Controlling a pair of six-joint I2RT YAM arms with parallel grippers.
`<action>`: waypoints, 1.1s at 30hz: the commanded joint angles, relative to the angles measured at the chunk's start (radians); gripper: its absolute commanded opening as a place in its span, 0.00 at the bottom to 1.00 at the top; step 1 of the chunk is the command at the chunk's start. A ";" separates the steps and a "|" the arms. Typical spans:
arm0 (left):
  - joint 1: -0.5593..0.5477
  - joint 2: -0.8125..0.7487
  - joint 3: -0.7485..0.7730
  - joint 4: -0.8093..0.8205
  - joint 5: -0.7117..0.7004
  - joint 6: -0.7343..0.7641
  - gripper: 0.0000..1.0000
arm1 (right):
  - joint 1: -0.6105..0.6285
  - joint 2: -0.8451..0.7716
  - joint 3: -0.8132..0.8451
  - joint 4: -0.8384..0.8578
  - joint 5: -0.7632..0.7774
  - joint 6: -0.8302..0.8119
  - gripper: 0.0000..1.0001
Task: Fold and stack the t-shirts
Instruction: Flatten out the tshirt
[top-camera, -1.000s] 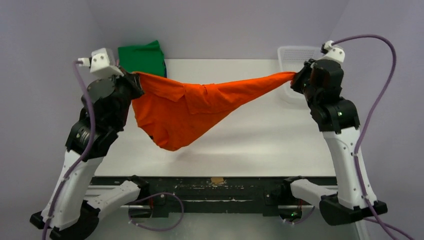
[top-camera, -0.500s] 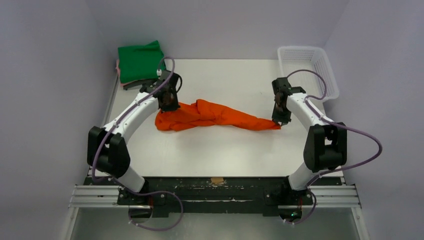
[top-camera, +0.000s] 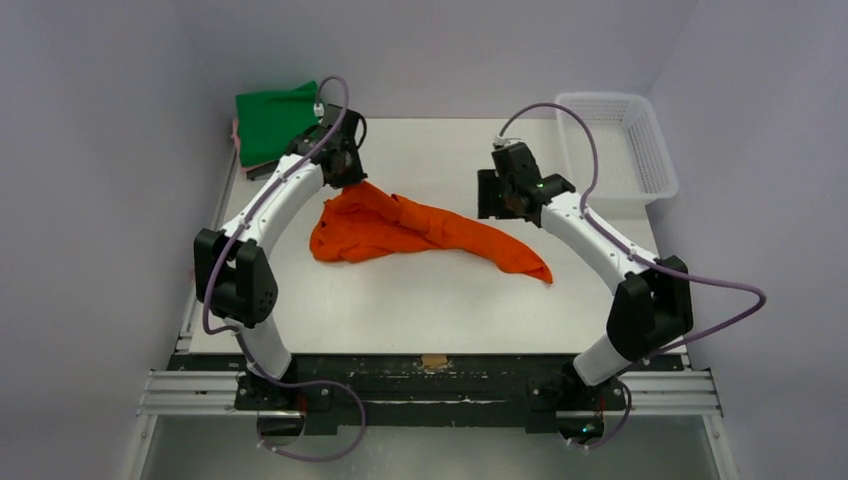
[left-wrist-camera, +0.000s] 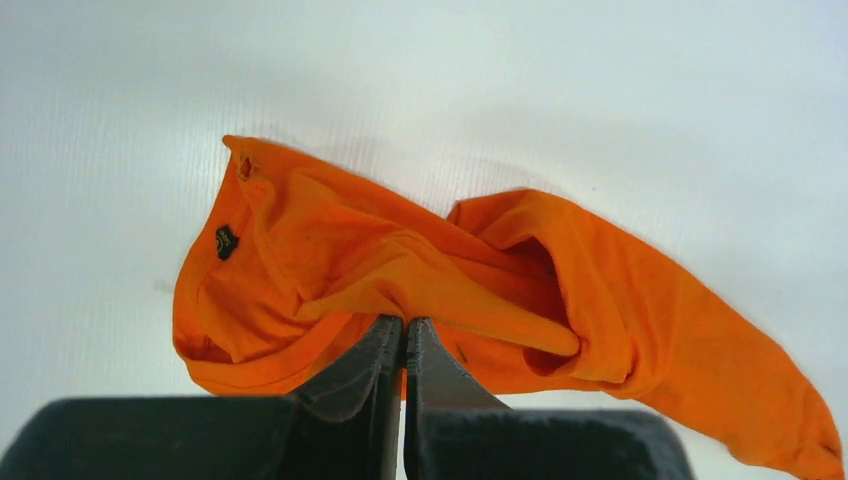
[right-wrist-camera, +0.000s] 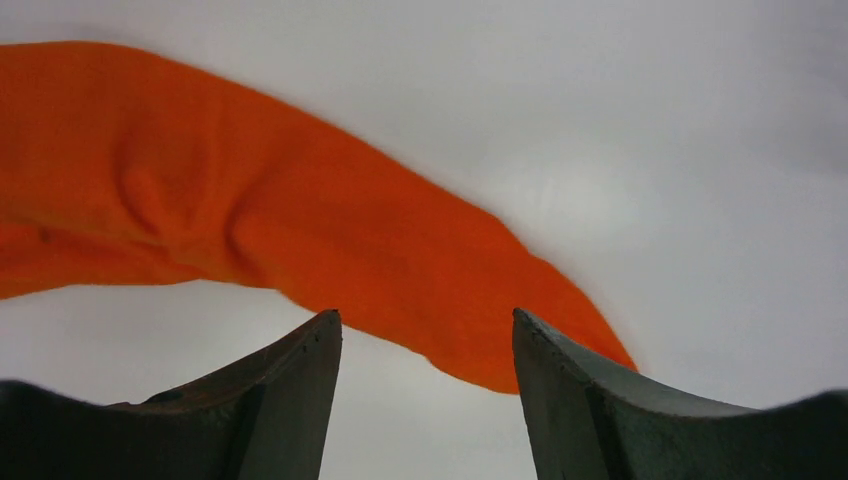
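At the far-left corner of the tabletop (top-camera: 430, 290), a folded green t-shirt (top-camera: 275, 120) lies on a pink t-shirt (top-camera: 237, 137), of which only an edge shows. Just beside them, the left tool (top-camera: 348, 180) is clamped on a fold of the orange t-shirt (top-camera: 400, 225). Its wrist view shows the jaws pressed together with cloth between them. Since half a second ago it has drawn that fold toward the far edge.

The right tool (top-camera: 492, 200), which then stood at the garment's right tip, has let go and pulled back toward the far edge. Its jaws now stand wide with nothing in them, and the orange tail lies on the surface beyond them.

The airborne stretch is over, so the tee seems to be down for laying out. It is far from flat, though, and I judge it needs spreading before any fold.

The tee sits left of the tabletop's middle. It is a crumpled bunch under the left tool, narrowing to a twisted point toward the near-right. A small dark label shows by its collar.

A white mesh basket (top-camera: 655, 150) stands at the far-right corner.
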 joint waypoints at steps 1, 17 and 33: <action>0.007 -0.069 -0.006 0.000 0.031 -0.001 0.00 | 0.104 0.112 0.087 0.236 -0.283 -0.023 0.61; 0.002 -0.364 -0.625 0.148 0.217 -0.154 0.00 | 0.267 0.841 0.954 0.035 -0.233 -0.112 0.61; 0.003 -0.465 -0.577 0.049 0.011 -0.136 0.00 | 0.225 0.687 0.774 0.149 -0.006 -0.035 0.00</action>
